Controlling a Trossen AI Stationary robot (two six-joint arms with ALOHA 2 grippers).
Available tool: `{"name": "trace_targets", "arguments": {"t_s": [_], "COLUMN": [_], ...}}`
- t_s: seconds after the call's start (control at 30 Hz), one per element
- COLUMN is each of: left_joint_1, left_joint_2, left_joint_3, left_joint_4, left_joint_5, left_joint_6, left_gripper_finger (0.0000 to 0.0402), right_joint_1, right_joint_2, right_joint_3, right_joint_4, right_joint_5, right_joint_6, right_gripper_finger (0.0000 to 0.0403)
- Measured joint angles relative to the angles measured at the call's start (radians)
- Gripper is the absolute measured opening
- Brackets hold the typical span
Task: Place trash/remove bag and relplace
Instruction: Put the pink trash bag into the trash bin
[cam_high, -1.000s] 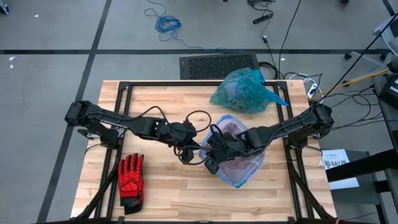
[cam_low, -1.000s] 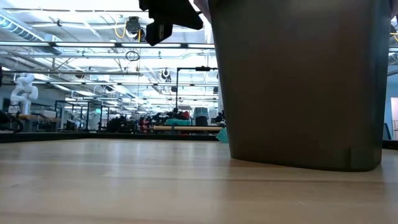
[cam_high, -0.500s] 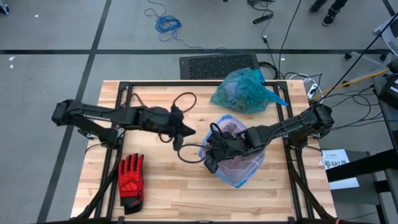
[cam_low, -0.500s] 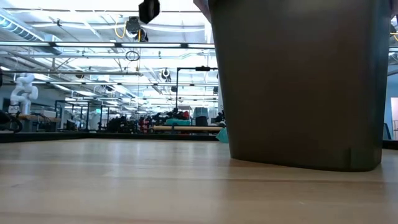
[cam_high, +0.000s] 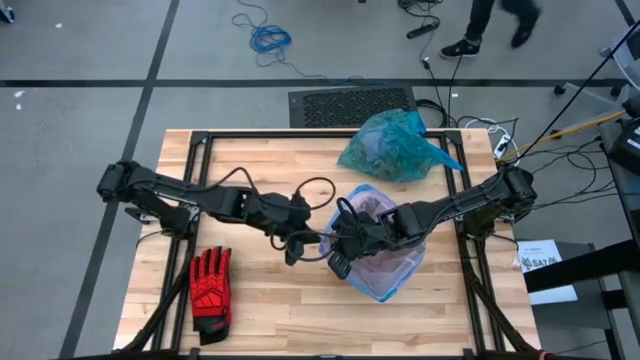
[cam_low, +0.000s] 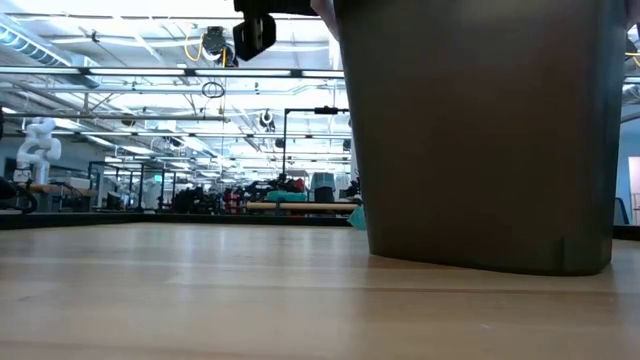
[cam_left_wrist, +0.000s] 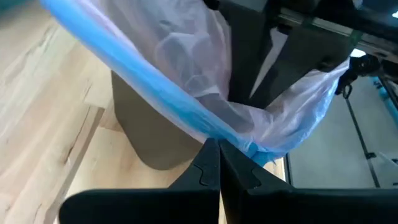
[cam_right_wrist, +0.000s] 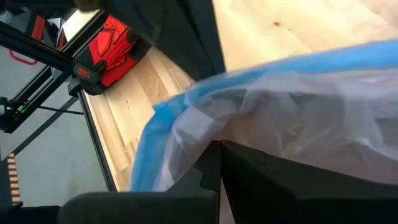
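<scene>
Teal-green bag (cam_high: 392, 146) lies bunched, tail toward the table's right edge; both tools closed, only the right pinching lilac liner (cam_high: 375, 255).

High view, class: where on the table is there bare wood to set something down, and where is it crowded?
Bare wood: the far left stretch beside the teal-green bag, and the near strip between the red glove and the bin's lilac bag. Crowded: the middle, where the left gripper and right gripper meet at that bag's blue rim.
</scene>
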Motion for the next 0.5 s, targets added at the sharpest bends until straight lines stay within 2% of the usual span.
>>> {"name": "trace_targets", "arguments": {"t_s": [0.4, 0.5], "left_joint_1": [0.022, 0.042], "left_joint_2": [0.078, 0.081], "left_joint_3": [-0.019, -0.040], "left_joint_4": [0.014, -0.024], "left_joint_5": [0.011, 0.010], "left_joint_6": [0.050, 0.048], "left_gripper_finger": [0.0000, 0.0000], "right_joint_1": [-0.021, -0.022], "right_joint_2": [0.000, 0.000], "right_joint_3": [0.000, 0.000], "right_joint_4": [0.001, 0.000], "right_joint_5": [-0.003, -0.003], "right_joint_6": [-0.011, -0.011], "right_gripper_finger": [0.0000, 0.0000]}}
